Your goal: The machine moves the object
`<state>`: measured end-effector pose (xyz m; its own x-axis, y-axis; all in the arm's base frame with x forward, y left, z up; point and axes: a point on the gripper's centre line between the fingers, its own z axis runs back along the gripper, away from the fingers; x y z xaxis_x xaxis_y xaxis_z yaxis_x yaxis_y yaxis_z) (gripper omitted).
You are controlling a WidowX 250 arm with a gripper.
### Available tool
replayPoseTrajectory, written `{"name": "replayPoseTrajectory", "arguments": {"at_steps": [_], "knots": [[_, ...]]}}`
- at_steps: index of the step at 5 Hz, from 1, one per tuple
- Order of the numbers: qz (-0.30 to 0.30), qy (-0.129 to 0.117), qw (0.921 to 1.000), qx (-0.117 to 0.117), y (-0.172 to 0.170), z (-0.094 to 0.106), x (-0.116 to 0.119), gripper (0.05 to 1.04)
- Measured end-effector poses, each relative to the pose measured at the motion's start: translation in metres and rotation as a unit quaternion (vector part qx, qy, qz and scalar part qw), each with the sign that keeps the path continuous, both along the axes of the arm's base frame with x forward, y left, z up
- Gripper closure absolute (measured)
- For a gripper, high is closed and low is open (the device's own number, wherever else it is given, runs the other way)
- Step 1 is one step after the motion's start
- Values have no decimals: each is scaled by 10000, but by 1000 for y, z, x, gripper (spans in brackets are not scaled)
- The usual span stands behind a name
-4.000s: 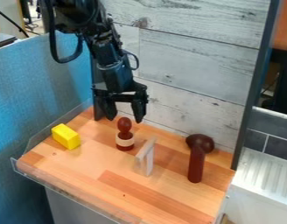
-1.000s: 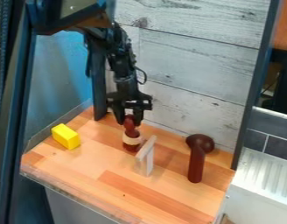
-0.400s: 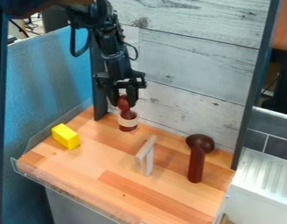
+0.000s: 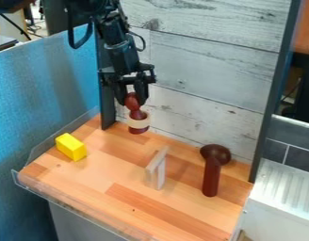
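I, one black gripper [image 4: 134, 100], am hanging at the rear of the work surface, in front of the board wall [image 4: 207, 61]. My two jaws are pointing downward and are pinching the round top of one red-brown wooden peg [image 4: 139, 114] between them. The peg is hanging almost upright, its single pale band [image 4: 138, 123] circling it low down, near its dark base. It is apparently staying clear of the tabletop [image 4: 122, 181], though the slanting view is making the gap under it hard to judge.

Three other things are standing or lying on the wood. One yellow block [image 4: 70, 147] is lying toward the left side of the view. One pale wooden piece [image 4: 156, 170], slim and angular, is standing near the middle. One dark brown mallet-shaped piece [image 4: 211, 176] is resting farther right, its single rounded head lying toward the wall and its one straight handle pointing toward the front. The three are lying well apart from one another.

One blue panel [image 4: 44, 89] is bordering the surface on the left of the view; one white ridged tray [image 4: 280, 188] is sitting just beyond its right side.
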<state>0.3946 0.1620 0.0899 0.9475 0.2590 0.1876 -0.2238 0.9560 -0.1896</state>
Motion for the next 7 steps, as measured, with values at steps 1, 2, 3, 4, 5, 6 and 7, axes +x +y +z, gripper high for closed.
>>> {"name": "replayPoseTrajectory", "arguments": {"at_steps": [1, 2, 3, 4, 5, 6, 7], "knots": [[-158, -67, 9999, -6, -11, 11, -7, 529], [-409, 27, 9992, -26, -32, 7, -15, 529], [-505, -23, 9987, 67, -42, 10, -19, 529], [-555, 32, 9983, 183, -48, 3, -24, 529], [-613, 37, 9979, 217, -55, -1, -24, 529], [-623, 75, 9977, 238, -56, -6, -27, 529], [-635, 92, 9976, 248, -57, -13, -30, 529]]}}
